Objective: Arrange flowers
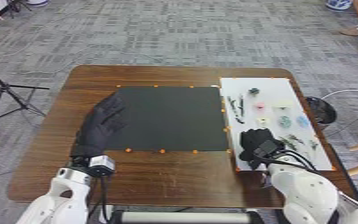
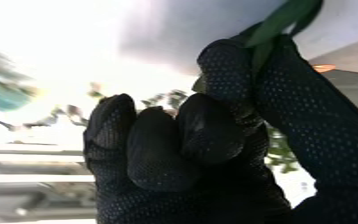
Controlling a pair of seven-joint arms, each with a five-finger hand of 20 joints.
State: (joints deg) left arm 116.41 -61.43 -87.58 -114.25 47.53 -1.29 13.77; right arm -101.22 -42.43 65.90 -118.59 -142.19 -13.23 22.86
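In the head view my right hand (image 1: 258, 142) is over the near left part of the white board (image 1: 246, 85). In the right wrist view my right hand (image 2: 224, 75) pinches a long green leaf (image 2: 282, 22) between thumb and a finger. On the board lie dark slender stems (image 1: 237, 109), a dark green bloom (image 1: 254, 91), a pink flower (image 1: 260, 106), a pale yellow one (image 1: 262, 121), a teal one (image 1: 285, 122), a light blue one (image 1: 302, 121) and green sprigs (image 1: 295, 139). My left hand (image 1: 110, 111) hovers, fingers straight, at the left side of the black mat (image 1: 171, 117).
Small orange markers (image 1: 162, 151) line the mat and board on the brown table (image 1: 180, 180). A dark bin (image 1: 321, 111) stands on the floor beyond the table's right edge. A black tripod (image 1: 11, 90) stands on the floor to the left.
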